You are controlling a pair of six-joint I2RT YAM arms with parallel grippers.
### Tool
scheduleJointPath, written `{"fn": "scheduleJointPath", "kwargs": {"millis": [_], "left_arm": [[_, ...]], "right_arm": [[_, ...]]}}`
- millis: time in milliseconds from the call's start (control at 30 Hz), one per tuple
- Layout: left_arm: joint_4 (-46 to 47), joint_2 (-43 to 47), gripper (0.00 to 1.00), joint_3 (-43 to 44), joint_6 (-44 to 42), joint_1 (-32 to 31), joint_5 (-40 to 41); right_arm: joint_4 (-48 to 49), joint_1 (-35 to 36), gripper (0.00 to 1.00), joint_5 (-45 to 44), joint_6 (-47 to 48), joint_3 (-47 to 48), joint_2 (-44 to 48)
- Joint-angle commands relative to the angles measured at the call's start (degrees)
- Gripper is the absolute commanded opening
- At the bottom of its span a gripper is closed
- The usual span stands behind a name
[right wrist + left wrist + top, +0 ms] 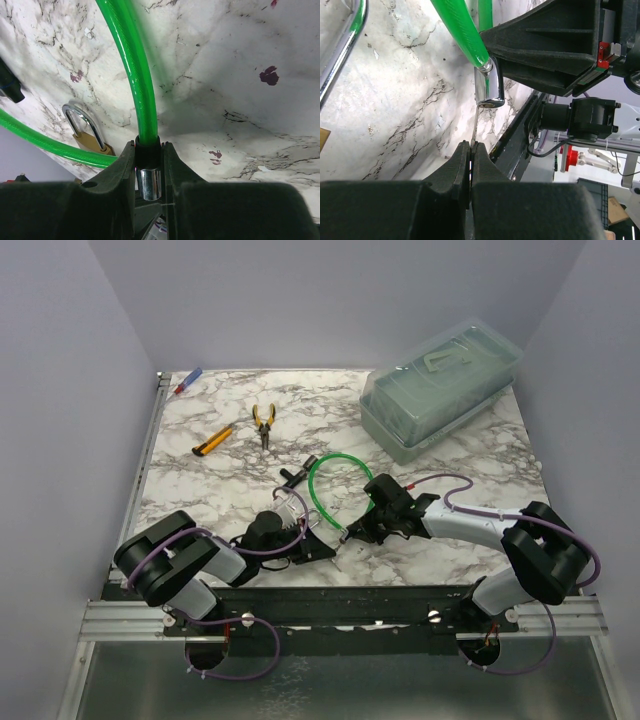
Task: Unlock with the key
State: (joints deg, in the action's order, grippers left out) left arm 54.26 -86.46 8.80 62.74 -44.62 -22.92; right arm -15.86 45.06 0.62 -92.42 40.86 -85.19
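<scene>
So right at the near edge, the left tool [471, 145] has its jaws pressed flat together, pinching the key [475, 125]. From the wrist view you only see the key edge-on, a thin silver sliver sticking straight out of the fingertips. It's aimed at the silver cylinder end [487, 90] of the green cable [135, 75], and the tip sits right at the cylinder's open face. I honestly can't tell whether it's touching or already a hair inside.

The right tool [149, 147] is just beside it. It's only partly closed because it's clamped around that same cable end, gripping the dark collar with the shiny cylinder poking out between the fingers. Basically it's holding the thing steady for the other arm.

My read is that this is the insertion step: key gripped, target held, alignment nearly there. The next move probably needs a slow, straight push along the cylinder's axis, then a twist, and a key that thin could easily skid off or tilt in the grip.

A bit further out the brass padlock [86, 141] lies on the table [450, 490] beside the cable loop. Beyond that are pliers [264, 426], a yellow utility knife [212, 441], and a plastic container [440, 390] at the back.
</scene>
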Motion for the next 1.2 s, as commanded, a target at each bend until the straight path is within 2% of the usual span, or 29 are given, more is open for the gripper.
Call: {"fn": "scheduleJointPath", "kwargs": {"millis": [0,667,1167], "left_arm": [[3.0,-0.6,0.0,0.81,-0.51,0.31,0.77],[3.12,1.97,0.0,-0.52,0.2,0.48,2.11],[3.04,0.06,0.0,0.11,-0.07,0.67,2.35]], "right_arm": [[2.13,0.21,0.0,0.16,0.32,0.14,0.46],[4.17,0.21,0.0,0.27,0.94,-1.83,1.21],[4.08,0.21,0.0,0.73,0.93,-1.66,1.57]]}}
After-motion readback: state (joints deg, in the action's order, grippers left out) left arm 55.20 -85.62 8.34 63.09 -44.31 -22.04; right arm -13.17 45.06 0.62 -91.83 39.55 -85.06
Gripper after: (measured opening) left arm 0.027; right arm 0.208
